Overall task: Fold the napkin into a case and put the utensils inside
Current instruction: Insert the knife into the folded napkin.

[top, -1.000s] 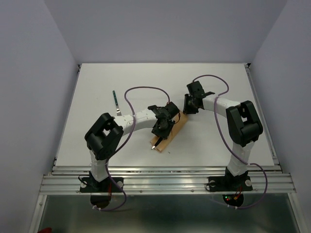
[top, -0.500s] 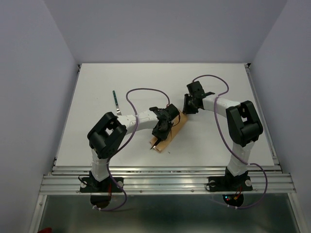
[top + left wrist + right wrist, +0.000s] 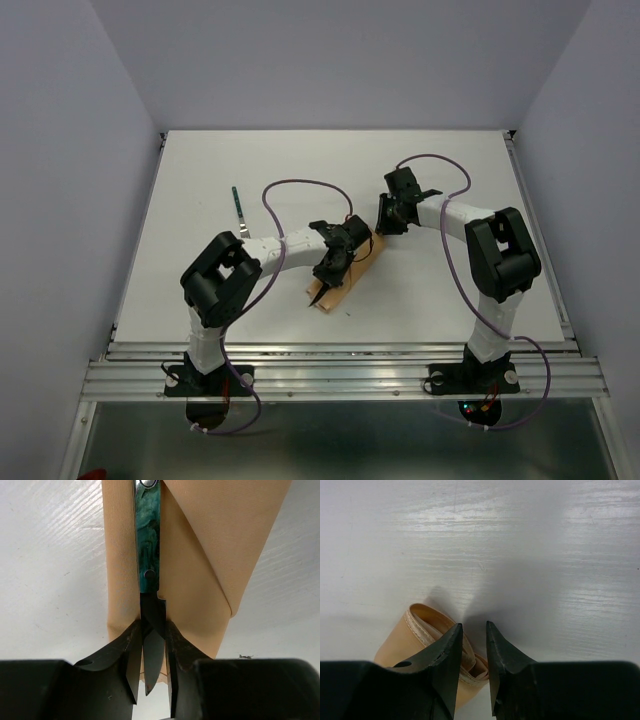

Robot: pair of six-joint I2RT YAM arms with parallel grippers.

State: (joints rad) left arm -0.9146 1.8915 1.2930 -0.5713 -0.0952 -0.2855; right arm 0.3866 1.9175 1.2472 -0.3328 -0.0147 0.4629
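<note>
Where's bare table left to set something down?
Free: the far strip of the table, behind the right claw; the left side, bar the loose utensil; the near right, between case and right arm. Crowded: the middle, where left claw and right claw meet at the case.

The white bench [image 3: 200, 180] carries a peach-tan cloth case [image 3: 352, 278], folded narrow and lying flat and slantwise near the middle. Well apart from it, toward the far left, a slim green-handled utensil [image 3: 238, 208] lies on the bare top.
</note>
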